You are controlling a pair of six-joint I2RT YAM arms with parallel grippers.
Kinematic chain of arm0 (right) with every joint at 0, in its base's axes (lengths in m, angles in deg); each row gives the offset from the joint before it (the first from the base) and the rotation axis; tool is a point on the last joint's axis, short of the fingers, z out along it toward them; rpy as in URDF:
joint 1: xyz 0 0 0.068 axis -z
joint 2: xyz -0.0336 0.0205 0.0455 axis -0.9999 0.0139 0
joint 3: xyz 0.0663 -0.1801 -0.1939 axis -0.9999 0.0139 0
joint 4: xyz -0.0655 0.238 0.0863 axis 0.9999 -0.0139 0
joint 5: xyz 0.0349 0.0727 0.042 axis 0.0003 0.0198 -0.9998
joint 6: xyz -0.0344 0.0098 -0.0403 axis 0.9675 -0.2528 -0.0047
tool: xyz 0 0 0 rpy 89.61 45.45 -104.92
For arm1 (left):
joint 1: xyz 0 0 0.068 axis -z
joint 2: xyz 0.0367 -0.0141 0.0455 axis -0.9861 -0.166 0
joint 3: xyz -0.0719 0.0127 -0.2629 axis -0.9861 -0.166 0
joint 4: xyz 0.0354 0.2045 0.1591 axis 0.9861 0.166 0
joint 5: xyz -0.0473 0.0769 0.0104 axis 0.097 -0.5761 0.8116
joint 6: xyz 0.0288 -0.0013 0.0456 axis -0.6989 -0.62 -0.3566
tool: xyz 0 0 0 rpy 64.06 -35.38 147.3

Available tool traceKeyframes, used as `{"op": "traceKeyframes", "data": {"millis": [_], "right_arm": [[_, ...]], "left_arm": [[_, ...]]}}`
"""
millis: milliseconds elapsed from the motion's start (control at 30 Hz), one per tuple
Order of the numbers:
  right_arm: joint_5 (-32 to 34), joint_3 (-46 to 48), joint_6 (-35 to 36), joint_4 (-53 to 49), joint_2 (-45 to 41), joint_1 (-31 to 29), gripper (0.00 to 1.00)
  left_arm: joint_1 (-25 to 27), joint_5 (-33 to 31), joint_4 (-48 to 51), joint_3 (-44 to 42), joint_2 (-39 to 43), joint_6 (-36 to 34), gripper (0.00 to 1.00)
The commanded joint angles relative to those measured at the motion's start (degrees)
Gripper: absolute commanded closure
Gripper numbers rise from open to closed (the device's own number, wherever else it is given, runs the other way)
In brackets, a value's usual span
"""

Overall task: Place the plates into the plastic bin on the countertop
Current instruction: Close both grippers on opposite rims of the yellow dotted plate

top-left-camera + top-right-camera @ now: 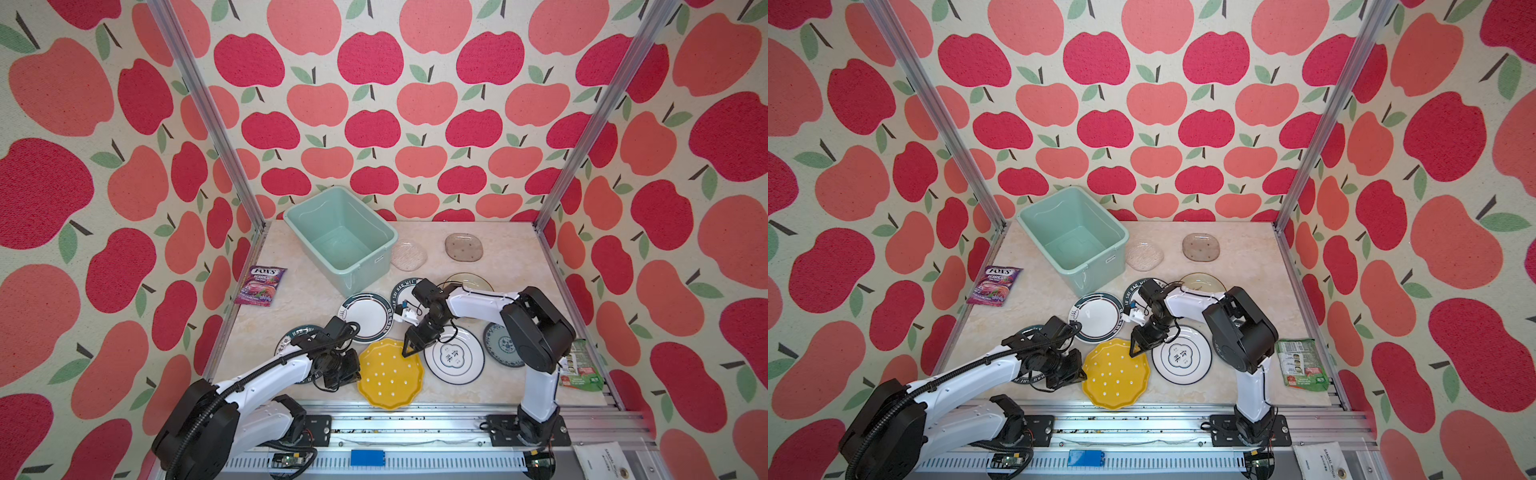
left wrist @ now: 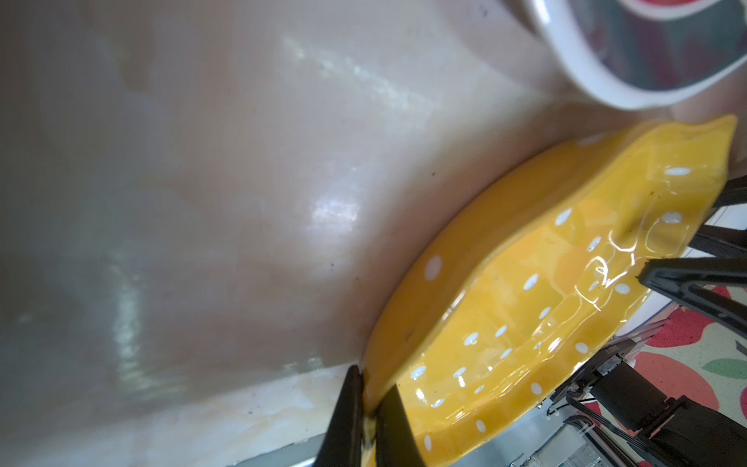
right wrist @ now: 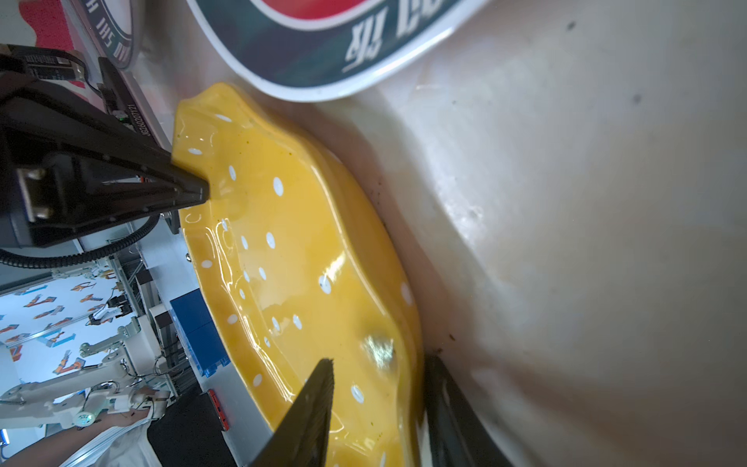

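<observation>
Arms meeting at yellow scalloped white-dotted plate (image 1: 390, 374), six o'clock on beige marble-look countertop (image 1: 505, 270), left gripper (image 2: 370, 388) stretched low, clamped on nine o'clock rim, right gripper (image 3: 380, 360) angled down from folded elbow, fingers parted astride one o'clock rim

We logged one purple FOX'S Berries candy packet (image 1: 260, 286), flat at the left side; one green snack packet (image 1: 1303, 365), flat at the right side; apple-print wall covering (image 1: 374, 104); one blue block (image 1: 367, 457) on the front rail (image 1: 436, 461).
</observation>
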Motion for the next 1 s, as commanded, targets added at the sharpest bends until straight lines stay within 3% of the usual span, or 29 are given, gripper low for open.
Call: {"op": "traceKeyframes", "data": {"millis": [0,467,967], "right_arm": [[-6.96,-1.70,0.01,0.62,1.95,-1.26,0.60],[-11.97,-4.28,-1.26,-1.68,0.11,-0.38,0.68],[-16.88,-5.89,-1.93,-4.79,-1.92,1.00,0.62]], "left_arm": [[0.81,-1.02,-4.14,-2.47,-2.25,0.23,1.00],[-0.07,-3.35,-5.86,-3.65,-1.58,1.34,1.00],[-2.19,-4.67,-6.77,-2.07,-0.36,-1.11,1.00]]}}
